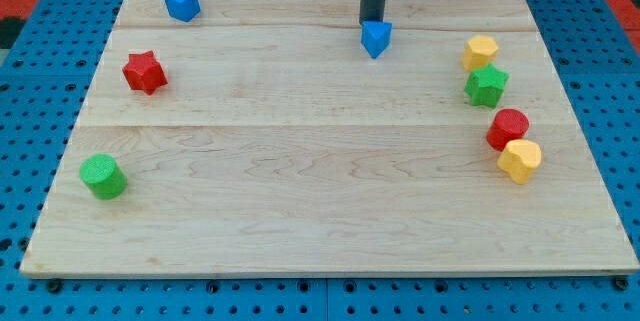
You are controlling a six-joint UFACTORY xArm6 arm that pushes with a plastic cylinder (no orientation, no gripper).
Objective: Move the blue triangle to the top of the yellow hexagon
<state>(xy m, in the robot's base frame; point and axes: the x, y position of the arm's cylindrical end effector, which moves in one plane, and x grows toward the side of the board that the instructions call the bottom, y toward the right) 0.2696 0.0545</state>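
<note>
The blue triangle (376, 38) lies near the top middle of the wooden board (320, 211). My tip (373, 23) stands right at the triangle's upper edge, touching or almost touching it. The yellow hexagon (480, 52) sits toward the view's right, about a hundred pixels right of the triangle and a little lower. The rod rises straight out of the view's top.
A green star (486, 85) sits just below the yellow hexagon. A red round block (508, 127) and a second yellow block (519, 160) touch lower right. A blue cube (181, 3), a red star (145, 71) and a green cylinder (103, 176) sit at the left.
</note>
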